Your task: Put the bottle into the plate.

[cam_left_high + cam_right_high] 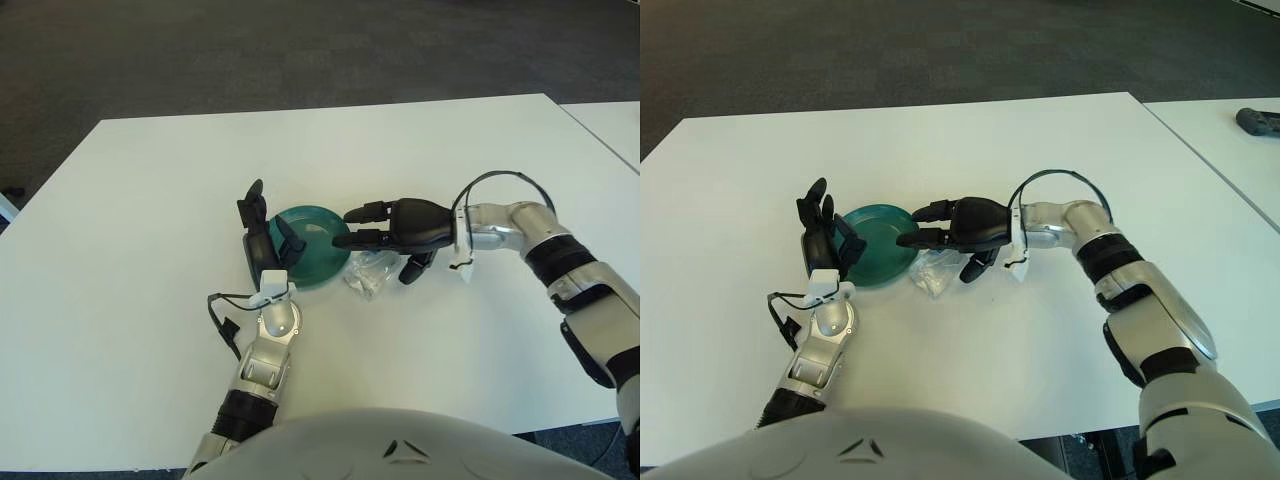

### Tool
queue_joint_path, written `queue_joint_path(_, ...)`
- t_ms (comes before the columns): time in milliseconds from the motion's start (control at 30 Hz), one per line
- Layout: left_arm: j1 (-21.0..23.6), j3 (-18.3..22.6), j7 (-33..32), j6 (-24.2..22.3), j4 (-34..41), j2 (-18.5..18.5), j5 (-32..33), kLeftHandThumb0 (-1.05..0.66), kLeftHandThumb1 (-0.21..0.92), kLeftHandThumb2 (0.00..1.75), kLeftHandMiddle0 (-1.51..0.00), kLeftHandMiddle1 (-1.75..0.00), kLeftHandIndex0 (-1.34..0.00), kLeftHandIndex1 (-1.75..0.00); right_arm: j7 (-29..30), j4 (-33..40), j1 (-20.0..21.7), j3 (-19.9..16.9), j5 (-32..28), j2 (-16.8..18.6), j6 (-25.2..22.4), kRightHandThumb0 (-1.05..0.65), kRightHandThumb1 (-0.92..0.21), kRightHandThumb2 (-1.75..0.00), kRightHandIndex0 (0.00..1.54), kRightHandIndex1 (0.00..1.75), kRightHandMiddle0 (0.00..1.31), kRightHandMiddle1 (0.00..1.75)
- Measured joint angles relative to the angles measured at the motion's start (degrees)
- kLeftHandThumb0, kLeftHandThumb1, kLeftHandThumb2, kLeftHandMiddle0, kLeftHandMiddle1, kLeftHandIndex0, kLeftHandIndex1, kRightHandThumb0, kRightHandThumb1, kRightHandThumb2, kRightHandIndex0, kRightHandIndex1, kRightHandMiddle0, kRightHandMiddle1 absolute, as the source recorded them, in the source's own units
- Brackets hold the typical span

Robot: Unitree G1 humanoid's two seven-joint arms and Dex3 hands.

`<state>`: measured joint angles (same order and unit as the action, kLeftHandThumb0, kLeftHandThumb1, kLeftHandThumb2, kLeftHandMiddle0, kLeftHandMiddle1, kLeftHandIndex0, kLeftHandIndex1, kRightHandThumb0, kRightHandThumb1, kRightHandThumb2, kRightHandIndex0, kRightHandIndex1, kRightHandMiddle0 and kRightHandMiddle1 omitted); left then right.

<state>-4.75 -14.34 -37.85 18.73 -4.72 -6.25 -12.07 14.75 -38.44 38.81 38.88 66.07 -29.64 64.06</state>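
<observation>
in the left eye view we see a white table (130,260) with a teal plate (318,238) near its middle. just right of the plate's rim a clear plastic bottle (368,274) lies on its side on the tabletop, outside the plate and close against its edge; whether the two touch we cannot tell. our right hand (395,228) reaches in from the right and sits directly over the bottle, its two upper fingers (362,212) stretched out flat toward the plate and passing above the bottle, the thumb hanging down on the bottle's right side. the fingers are spread around the bottle and not closed on it; we cannot tell whether any part of the hand touches it. our left hand (262,240) stands upright at the plate's left rim, fingers loosely spread and holding nothing, one finger showing in front of the plate's left edge.

in the right eye view the same layout shows from slightly to the side. the bottle (935,272) lies on the table just right of the plate (878,252), under the outstretched fingers of the right hand (952,232), whose thumb points down beside the bottle's right end. a small white tag hangs at that wrist. the left hand (825,237) is raised at the plate's left side, open and empty. a dark object (1260,121) lies on a neighbouring white table at the far right.
</observation>
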Motion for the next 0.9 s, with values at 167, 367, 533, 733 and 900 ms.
queue_joint_path(167,0.1,-0.2,0.1,0.2,0.0,0.0,0.2,-0.86,0.92,1.12,-0.37,-0.03,0.0,-0.68,7.4,-1.6,1.1,3.3,2.6,1.4,-2.0,-1.05,-0.92,-1.04,0.05,0.01,0.01,0.03)
queue_joint_path(367,0.1,-0.3,0.1,0.3,0.0,0.0,0.1,-0.86,0.92,1.12,-0.37,-0.03,0.0,-0.68,10.7,-3.4,3.6,6.2,4.0,1.3,-3.3,-1.05,-0.92,-1.01,0.06,0.01,0.01,0.04)
queue_joint_path(533,0.1,-0.3,0.0,0.3,0.1,0.0,0.0,-0.86,0.92,1.13,-0.38,-0.03,0.0,-0.69,12.4,-4.2,4.9,8.1,4.6,1.3,-4.5,-1.05,-0.92,-0.98,0.06,0.01,0.0,0.05)
queue_joint_path(733,0.0,-0.5,-0.5,0.0,0.7,0.0,-2.0,-0.87,0.92,1.13,-0.39,-0.03,0.0,-0.73,15.1,-6.6,6.1,10.5,4.8,2.2,-6.5,-1.05,-0.92,-0.93,0.04,0.0,0.0,0.01)
queue_joint_path(900,0.0,-0.9,-1.2,0.0,1.2,0.0,-3.3,-0.86,0.92,1.12,-0.39,-0.03,0.0,-0.75,18.2,-10.2,7.4,12.8,4.9,3.8,-8.2,-1.05,-0.92,-0.89,0.1,0.01,0.01,0.16)
